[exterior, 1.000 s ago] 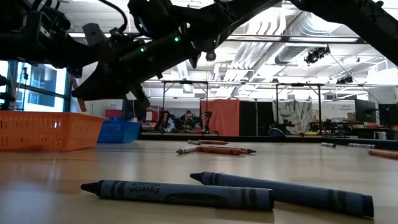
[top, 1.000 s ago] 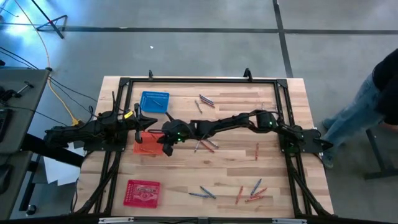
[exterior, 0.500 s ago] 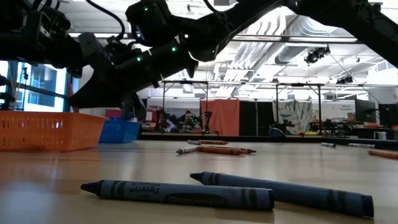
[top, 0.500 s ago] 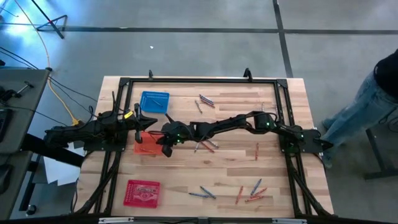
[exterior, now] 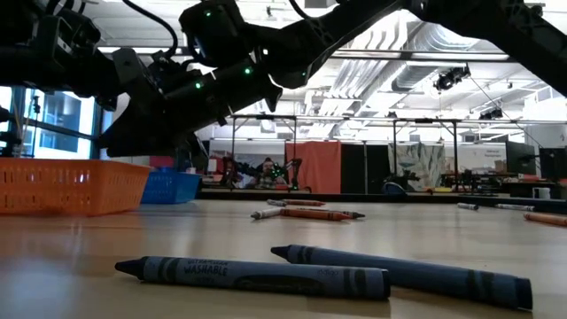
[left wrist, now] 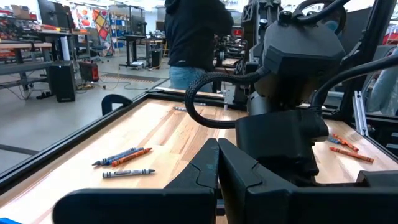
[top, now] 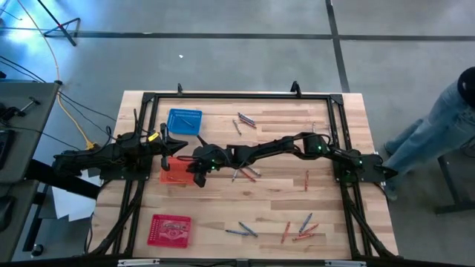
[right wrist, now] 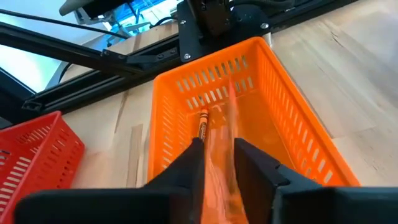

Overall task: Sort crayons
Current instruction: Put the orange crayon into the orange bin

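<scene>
My right gripper (right wrist: 217,171) reaches across the table and hangs over the orange basket (top: 169,176), slanting down, its fingers apart. A blurred orange crayon (right wrist: 225,124) streaks between the fingers and into the basket. Another orange crayon (right wrist: 202,127) lies on the basket's floor. More crayons lie loose on the wood: a few mid-table (top: 245,174), some at the far side (top: 245,120) and a group near the front (top: 300,226). My left gripper (left wrist: 217,158) waits shut and level at the table's left, beside the basket. My right gripper has the blurred orange crayon (right wrist: 217,155) running lengthwise between its two fingers, which point slanting down toward the table's left. I cannot tell whether the fingers touch it.
The blue basket (top: 184,121) stands at the far left and the red basket (top: 170,230) at the near left. Two greyish crayons (exterior: 252,276) lie close to the low camera. A person (top: 445,126) stands beyond the table's right edge.
In the low view, the orange crayon that stuck down from my right gripper's fingers above the orange basket a second ago no longer shows there.
</scene>
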{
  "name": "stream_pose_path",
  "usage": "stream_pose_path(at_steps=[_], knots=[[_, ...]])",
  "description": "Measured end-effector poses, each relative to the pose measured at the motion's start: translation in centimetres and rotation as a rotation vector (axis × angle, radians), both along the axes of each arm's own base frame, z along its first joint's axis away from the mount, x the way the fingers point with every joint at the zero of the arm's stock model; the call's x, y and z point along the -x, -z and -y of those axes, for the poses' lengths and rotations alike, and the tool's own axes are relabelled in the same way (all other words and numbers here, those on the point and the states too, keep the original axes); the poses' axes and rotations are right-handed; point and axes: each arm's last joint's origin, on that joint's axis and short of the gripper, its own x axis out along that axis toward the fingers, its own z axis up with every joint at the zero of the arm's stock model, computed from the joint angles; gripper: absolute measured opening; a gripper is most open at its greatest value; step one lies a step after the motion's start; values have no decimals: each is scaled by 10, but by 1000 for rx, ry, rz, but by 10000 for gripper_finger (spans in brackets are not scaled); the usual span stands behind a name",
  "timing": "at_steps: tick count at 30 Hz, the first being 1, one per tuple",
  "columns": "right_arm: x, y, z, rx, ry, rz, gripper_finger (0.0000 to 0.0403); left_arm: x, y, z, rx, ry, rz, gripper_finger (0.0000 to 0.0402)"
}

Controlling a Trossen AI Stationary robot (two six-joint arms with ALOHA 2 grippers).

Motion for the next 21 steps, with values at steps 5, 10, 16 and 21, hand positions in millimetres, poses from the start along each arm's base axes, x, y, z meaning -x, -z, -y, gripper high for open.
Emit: stream_pose_path(at_steps=[5, 10, 16, 21], knots=[[0, 0, 0, 0, 0, 1, 123, 0, 0, 0, 0, 0, 0, 1], [0, -1, 1, 37, 15, 5, 129, 0, 0, 0, 0, 0, 0, 1], [5, -16, -1, 95, 44, -26, 122, 0, 0, 0, 0, 0, 0, 1], [14, -24, 7, 76, 67, -125, 122, 0, 0, 0, 0, 0, 0, 1]])
